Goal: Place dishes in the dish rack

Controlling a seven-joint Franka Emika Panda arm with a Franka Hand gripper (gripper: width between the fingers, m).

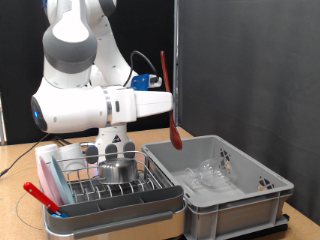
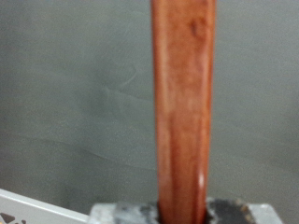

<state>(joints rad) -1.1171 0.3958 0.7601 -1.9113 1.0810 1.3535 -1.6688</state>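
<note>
- Sitting low at the exterior view's bottom left, a silver wire dish rack [image 1: 105, 180] rests in a grey plastic tray [image 1: 120, 216] on a wooden bench [image 1: 20, 170].
- A red-handled utensil [image 1: 42, 196] lies across the tray's near left corner, its handle reaching past the rim toward the exterior view's left.
- A shiny steel bowl [image 1: 118, 170] already stands inside the rack, near the middle, with whitish cups at the rack's far left side.
- Above the rack, the white robot arm [image 1: 75, 105] reaches toward the exterior view's right, well clear of the bench.
- At the arm's end, the tool [image 1: 166, 98] is clenched on a long reddish-brown wooden spoon [image 1: 170, 100], which hangs nearly upright with its bowl end pointing down.
- The spoon's lower end hovers in the air above the left part of a large grey plastic crate [image 1: 235, 205], not touching it.
- The wrist view shows the same spoon [image 2: 182, 112] as a broad reddish-brown shaft filling the centre of the picture, gripped at its base against a blurred grey background.
- Inside the crate, on the exterior view's right, small clear glass pieces [image 1: 205, 177] lie on the floor, their exact number too hard to make out.
</note>
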